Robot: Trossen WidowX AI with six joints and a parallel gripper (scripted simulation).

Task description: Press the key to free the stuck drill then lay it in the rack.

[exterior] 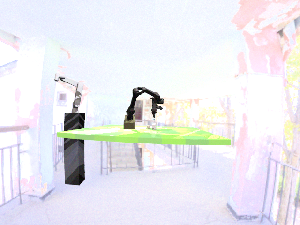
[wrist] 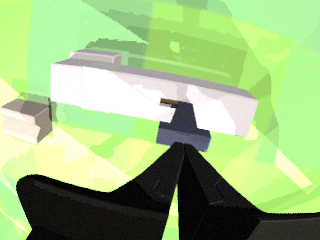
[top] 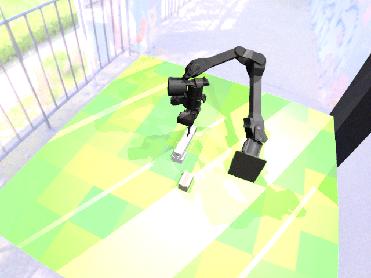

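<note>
A long white block (top: 182, 145) (exterior: 153, 126) (wrist: 115, 92) lies on the table. The dark blue key (top: 188, 131) (exterior: 153, 121) (wrist: 183, 135) stands upright in its top, with a wide head. A small brown sliver (wrist: 168, 101) shows in the slot beside the key; it may be part of the drill, the rest of which is hidden. My gripper (top: 189, 124) (exterior: 153, 117) (wrist: 180, 151) is shut and empty, pointing down, with its tips right at or just above the key's head; contact cannot be told. The beige rack (top: 186, 181) (exterior: 148, 126) (wrist: 27, 119), with a V-shaped groove, stands apart and holds nothing visible.
The arm's base (top: 247, 166) (exterior: 129, 123) stands to the right of the white block in the top view. A dark pillar (exterior: 74, 150) carrying a pale second arm (exterior: 78, 93) stands beyond the table's edge. Patchy shadows and light stripes cross the table.
</note>
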